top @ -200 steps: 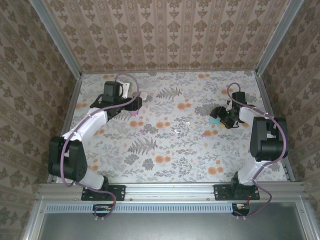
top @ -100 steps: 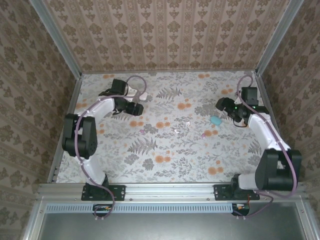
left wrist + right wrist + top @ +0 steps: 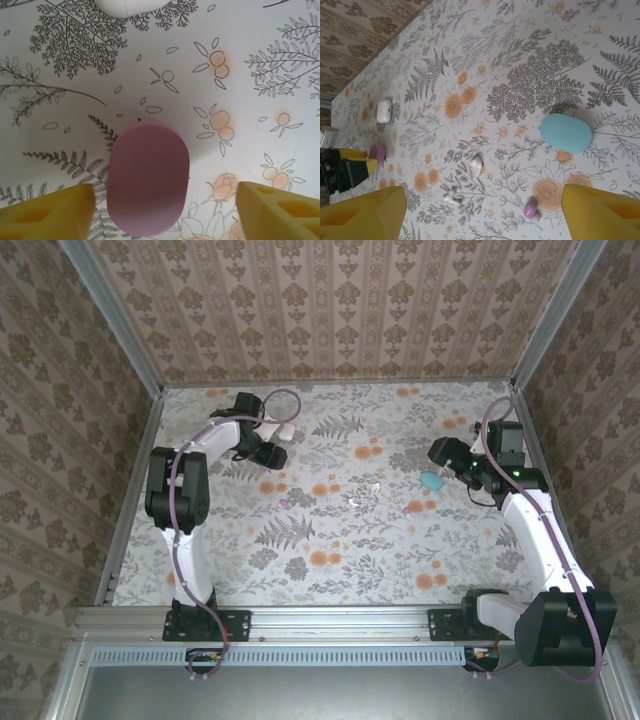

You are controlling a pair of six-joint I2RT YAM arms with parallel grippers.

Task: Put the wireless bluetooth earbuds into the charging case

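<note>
A pink charging case (image 3: 147,177) lies flat between my left gripper's (image 3: 165,215) yellow fingers (image 3: 47,210), with a gap on each side; the gripper is open. A white case (image 3: 130,5) lies just beyond it. A teal case (image 3: 566,132) lies shut on the table ahead of my open right gripper (image 3: 482,220), which holds nothing. Two white earbuds (image 3: 476,165) and a pink earbud (image 3: 531,210) lie loose between the two arms. In the top view the left gripper (image 3: 270,455) is a little left of centre and the right gripper (image 3: 445,452) hovers right of the teal case (image 3: 432,481).
The floral tabletop (image 3: 330,570) is walled by patterned panels on three sides. Another small pink bud (image 3: 283,503) lies left of centre. A metal rail (image 3: 340,620) runs along the near edge by the arm bases.
My right gripper has drawn back from the teal case and opened wider, leaving the case on the table. The left arm's elbow has swung forward and right; its gripper stays over the pink case.
</note>
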